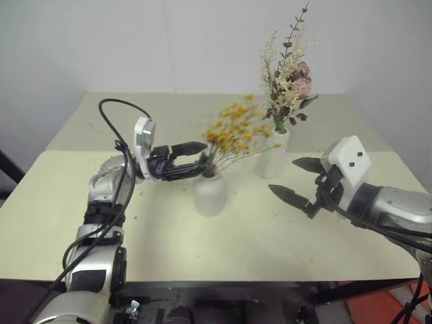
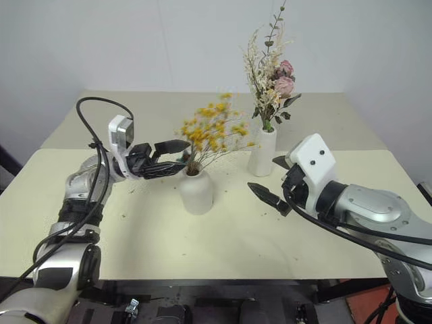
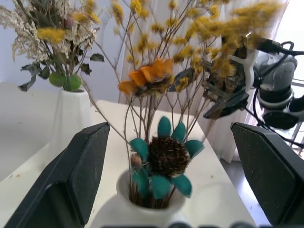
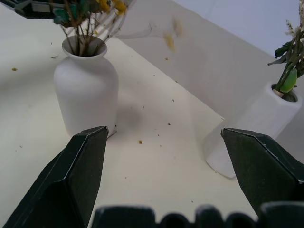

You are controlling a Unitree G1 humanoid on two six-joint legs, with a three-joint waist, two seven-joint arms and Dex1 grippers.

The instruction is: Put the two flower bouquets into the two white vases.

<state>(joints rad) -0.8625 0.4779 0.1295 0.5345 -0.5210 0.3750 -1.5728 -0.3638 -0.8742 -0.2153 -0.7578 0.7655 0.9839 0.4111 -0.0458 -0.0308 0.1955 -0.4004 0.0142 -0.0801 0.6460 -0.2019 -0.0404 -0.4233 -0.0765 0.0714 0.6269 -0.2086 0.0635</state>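
The yellow-orange bouquet (image 1: 236, 131) stands in the short rounded white vase (image 1: 210, 194) at the table's middle, leaning right; among its stems sits a teal-petalled bloom (image 3: 164, 159). My left gripper (image 1: 201, 159) is open just left of the vase neck, and its fingers (image 3: 71, 175) stand wide on either side of the stems without touching them. The cream, pink and green bouquet (image 1: 289, 77) stands upright in the taller slim white vase (image 1: 273, 154) behind and to the right. My right gripper (image 1: 287, 177) hangs open and empty to the right of both vases.
The cream table (image 1: 67, 202) carries small flower crumbs around the short vase. A second table section lies behind, against the white wall. In the right wrist view, bare tabletop separates the short vase (image 4: 86, 90) from the tall vase (image 4: 259, 123).
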